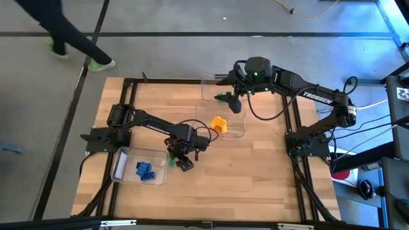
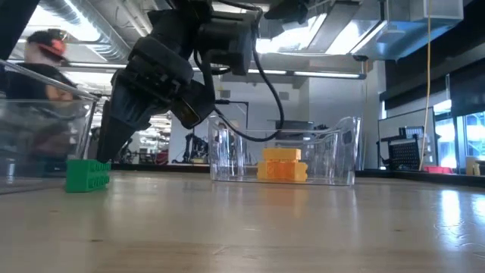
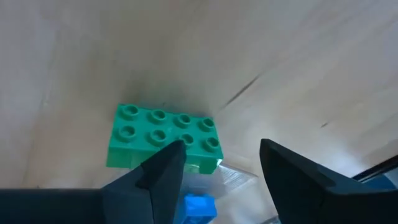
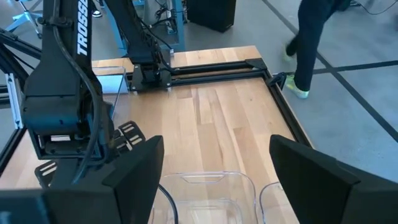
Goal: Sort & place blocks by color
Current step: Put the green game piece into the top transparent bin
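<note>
A green block (image 3: 163, 140) lies on its side on the wooden table, next to the clear bin (image 1: 120, 165) that holds blue blocks (image 1: 144, 170). My left gripper (image 3: 217, 168) hangs open just above it, pointing steeply down, one finger (image 3: 163, 171) over the block's near edge. The low view shows the same green block (image 2: 87, 174) with my left gripper (image 2: 106, 155) right beside its top. A yellow-orange block (image 1: 219, 124) sits in the middle clear bin (image 2: 333, 163). My right gripper (image 4: 214, 180) waits open and high over the far bin (image 1: 208, 86). A bit of green (image 1: 222, 97) shows beside it.
The three clear bins stand in a slanting row from the near left to the far middle of the table. A person (image 1: 64, 35) walks past on the floor beyond the far left corner. A black frame (image 1: 291, 115) borders the table. Bare wood lies to the near right.
</note>
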`<state>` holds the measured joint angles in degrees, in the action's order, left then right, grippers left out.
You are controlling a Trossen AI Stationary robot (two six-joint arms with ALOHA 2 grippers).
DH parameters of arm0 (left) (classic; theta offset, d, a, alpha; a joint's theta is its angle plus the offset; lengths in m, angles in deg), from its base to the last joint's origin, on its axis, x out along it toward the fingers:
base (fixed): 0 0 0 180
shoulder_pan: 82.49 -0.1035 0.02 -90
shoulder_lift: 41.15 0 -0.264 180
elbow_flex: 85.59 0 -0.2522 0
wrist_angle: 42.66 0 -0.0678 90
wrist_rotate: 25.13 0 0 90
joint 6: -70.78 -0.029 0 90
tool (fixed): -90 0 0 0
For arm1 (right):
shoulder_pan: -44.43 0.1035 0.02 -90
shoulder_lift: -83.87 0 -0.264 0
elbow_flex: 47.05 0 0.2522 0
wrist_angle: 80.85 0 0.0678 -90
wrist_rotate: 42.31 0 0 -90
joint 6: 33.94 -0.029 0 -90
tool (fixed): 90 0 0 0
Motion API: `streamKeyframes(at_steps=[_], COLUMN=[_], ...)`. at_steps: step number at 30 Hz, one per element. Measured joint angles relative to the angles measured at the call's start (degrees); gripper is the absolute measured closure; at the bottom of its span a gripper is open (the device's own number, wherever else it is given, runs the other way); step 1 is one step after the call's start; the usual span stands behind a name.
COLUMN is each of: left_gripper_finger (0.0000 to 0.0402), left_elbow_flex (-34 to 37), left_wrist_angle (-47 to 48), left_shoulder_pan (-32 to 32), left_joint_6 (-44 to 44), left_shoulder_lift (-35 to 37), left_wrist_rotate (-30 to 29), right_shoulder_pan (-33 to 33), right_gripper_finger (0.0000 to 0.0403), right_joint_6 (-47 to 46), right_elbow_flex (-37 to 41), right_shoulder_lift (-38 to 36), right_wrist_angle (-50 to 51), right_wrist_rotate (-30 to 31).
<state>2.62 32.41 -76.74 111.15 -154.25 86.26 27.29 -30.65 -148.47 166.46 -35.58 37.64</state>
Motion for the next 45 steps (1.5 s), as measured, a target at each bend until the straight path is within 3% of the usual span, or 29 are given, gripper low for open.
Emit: streamKeyframes(at_steps=[4,9,13,17,22,25,28,35,45], left_gripper_finger=[0.0198,0.0198,0.0198,0.0198,0.0198,0.0198,0.0198,0.0198,0.0200], left_elbow_flex=[0.0,0.1,0.1,0.1,0.1,0.1,0.0,0.0,0.1], left_wrist_angle=[0.5,-1.0,-0.9,0.2,0.7,0.2,-1.0,-1.7,7.0], left_shoulder_pan=[0.1,-0.9,-2.8,-4.2,-2.5,-1.5,-1.8,-1.1,1.0], left_joint_6=[-1.5,-2.2,-6.3,-10.2,-22.3,-25.8,-21.3,-7.5,-7.7], left_shoulder_lift=[0.0,-0.1,-0.1,0.7,6.0,8.5,8.3,4.3,1.2], left_wrist_rotate=[-1.8,-11.0,-14.2,-14.5,-14.8,-11.3,-7.1,-5.5,-5.8], right_shoulder_pan=[0.0,0.0,0.0,0.0,0.0,0.0,0.0,0.0,0.0], right_gripper_finger=[0.0107,0.0107,0.0107,0.0107,0.0107,0.0107,0.0107,0.0107,0.0107], right_joint_6=[0.0,-0.1,-0.1,-0.7,-1.3,-1.4,-1.4,-1.5,-1.5], right_elbow_flex=[0.0,0.0,0.0,0.0,0.0,0.0,0.0,0.0,0.0], right_shoulder_lift=[0.0,0.0,0.0,0.0,0.0,0.0,0.0,0.1,0.1], right_wrist_angle=[0.0,0.0,0.0,0.1,0.3,0.2,0.2,0.3,0.0], right_wrist_rotate=[0.0,0.1,0.1,0.0,0.0,0.0,0.3,1.4,1.5])
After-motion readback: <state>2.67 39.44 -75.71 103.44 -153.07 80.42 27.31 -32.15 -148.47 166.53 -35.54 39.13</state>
